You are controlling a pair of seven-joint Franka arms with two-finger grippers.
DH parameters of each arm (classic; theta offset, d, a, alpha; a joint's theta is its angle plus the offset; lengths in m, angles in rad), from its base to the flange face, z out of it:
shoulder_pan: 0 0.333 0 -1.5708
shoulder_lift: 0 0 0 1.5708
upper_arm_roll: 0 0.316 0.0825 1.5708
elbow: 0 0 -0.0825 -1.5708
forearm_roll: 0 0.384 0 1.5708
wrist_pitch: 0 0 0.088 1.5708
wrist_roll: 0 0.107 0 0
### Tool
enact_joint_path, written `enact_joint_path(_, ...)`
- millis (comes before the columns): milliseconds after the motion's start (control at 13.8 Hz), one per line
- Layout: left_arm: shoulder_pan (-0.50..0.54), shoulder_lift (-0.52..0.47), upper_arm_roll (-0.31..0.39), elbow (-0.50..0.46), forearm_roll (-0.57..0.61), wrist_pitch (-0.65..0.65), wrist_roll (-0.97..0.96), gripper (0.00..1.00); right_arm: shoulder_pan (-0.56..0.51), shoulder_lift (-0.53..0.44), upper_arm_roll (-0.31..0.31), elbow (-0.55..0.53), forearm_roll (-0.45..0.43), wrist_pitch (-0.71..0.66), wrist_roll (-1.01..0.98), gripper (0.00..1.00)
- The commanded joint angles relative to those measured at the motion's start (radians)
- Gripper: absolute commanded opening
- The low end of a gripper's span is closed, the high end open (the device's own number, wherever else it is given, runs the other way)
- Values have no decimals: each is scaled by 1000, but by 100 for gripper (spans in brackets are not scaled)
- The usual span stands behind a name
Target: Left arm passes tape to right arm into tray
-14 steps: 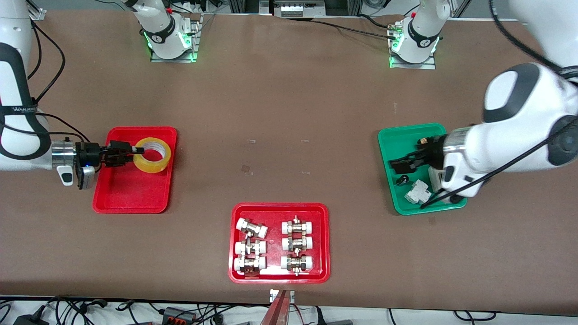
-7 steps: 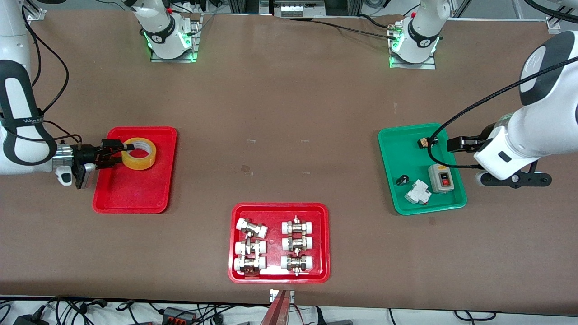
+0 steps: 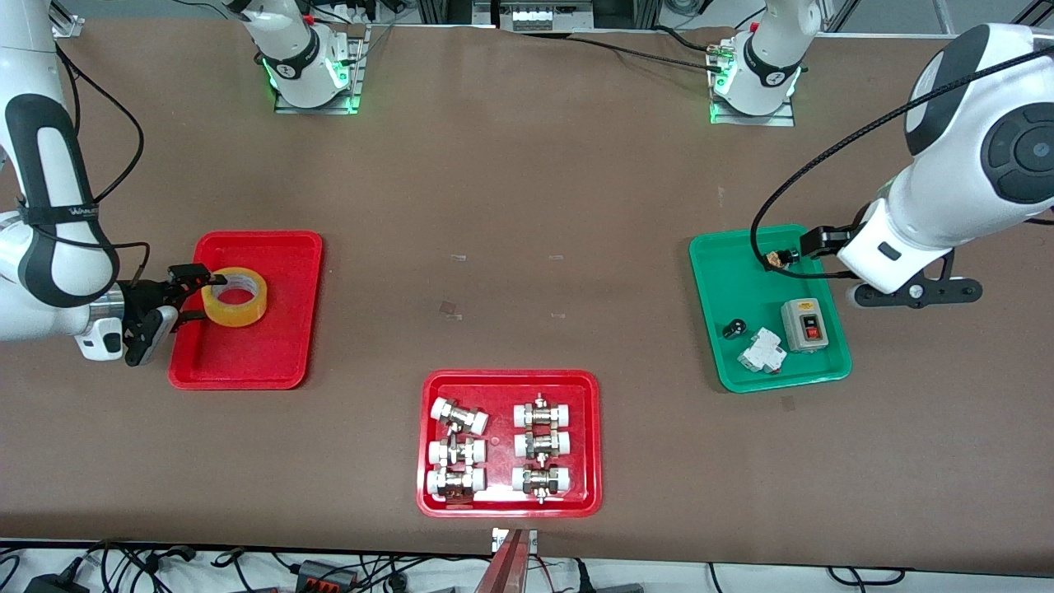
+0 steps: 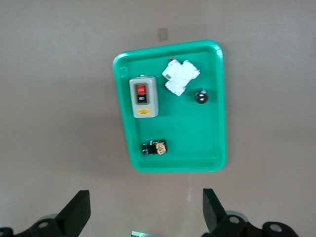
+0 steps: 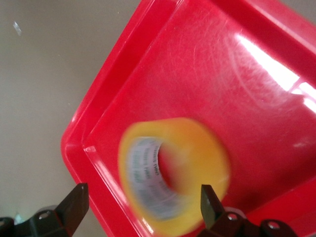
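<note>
The tape [image 3: 235, 296] lies in the tray [image 3: 247, 362] at the right arm's end of the bench [image 3: 527, 206], in the half of that tray farther from the front camera. The tray of fittings [image 3: 509, 502] sits mid-bench, nearer the camera. A third tray [image 3: 725, 379] lies toward the left arm's end.

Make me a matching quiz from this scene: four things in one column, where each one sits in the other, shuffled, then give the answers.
Things:
1. tape
2. switch box
3. pipe fittings
4. left gripper

Places:
A. in the green tray
B. in the red tray nearest the front camera
C. open, above the table beside the green tray
D. in the plain red tray, by the open right gripper

Pairs: 1-D, 2-A, 3-B, 4-C
</note>
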Motion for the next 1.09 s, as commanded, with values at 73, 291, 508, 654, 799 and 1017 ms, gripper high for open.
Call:
enact_joint_path(73, 21, -65, 13, -67, -13, 50, 0, 100, 58, -44, 5, 45, -51, 9, -2, 100)
enact_joint_path(291, -239, -76, 380, -22, -93, 57, 117, 100, 106, -141, 2, 53, -59, 5, 94, 100)
enact_joint_path(508, -286, -119, 520, -94, -221, 119, 311, 100, 153, -245, 2, 53, -96, -38, 308, 100)
enact_joint_path(654, -423, -160, 626, -136, -198, 152, 308, 100, 208, -320, 2, 51, -153, -96, 504, 100)
enact_joint_path(799, -439, -209, 622, -191, -198, 165, 290, 100, 248, -399, 3, 51, -203, -169, 709, 100)
enact_joint_path(1017, -436, -206, 616, -194, -200, 211, 267, 100, 285, -509, 5, 45, -228, -251, 952, 100)
